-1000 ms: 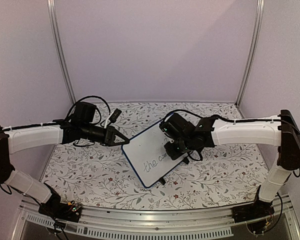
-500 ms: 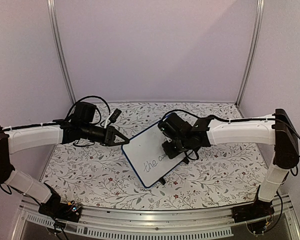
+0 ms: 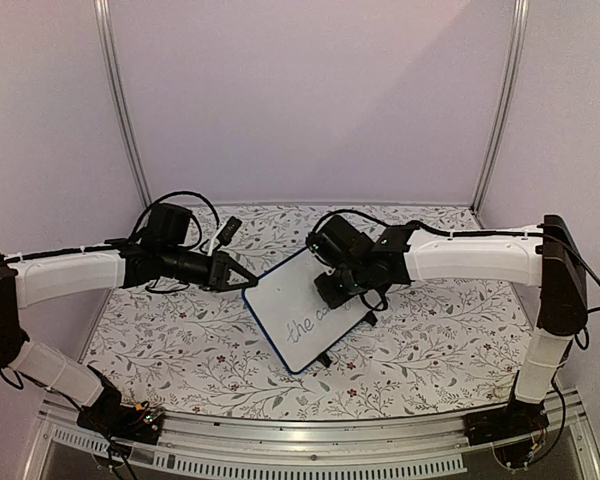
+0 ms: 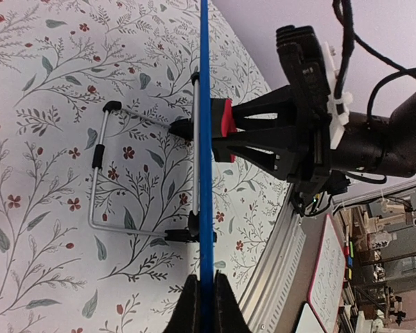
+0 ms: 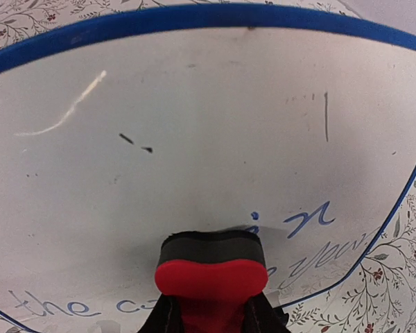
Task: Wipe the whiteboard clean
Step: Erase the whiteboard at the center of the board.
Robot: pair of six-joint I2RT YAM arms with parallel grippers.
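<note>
The whiteboard (image 3: 280, 305) stands tilted on the table, blue-framed, with blue handwriting (image 3: 302, 326) along its lower part. My left gripper (image 3: 248, 284) is shut on its left edge. In the left wrist view the frame (image 4: 206, 173) runs edge-on up from between my left gripper's (image 4: 203, 300) jaws. My right gripper (image 3: 337, 294) is over the board's right half, shut on a red block with a dark felt pad (image 5: 211, 267). The pad presses on the board face (image 5: 194, 139), among the written letters (image 5: 312, 218). The same red block (image 4: 225, 119) shows against the board in the left wrist view.
A wire stand (image 4: 97, 173) with black feet props the board from behind on the floral tablecloth (image 3: 180, 350). A small black object (image 3: 230, 229) juts from my left arm's wrist. The metal table rail (image 3: 310, 440) runs along the near edge. Faint smudges (image 5: 135, 142) mark the wiped upper board.
My right gripper has slid the red block left and slightly up across the board. The left gripper and the board have not moved.
</note>
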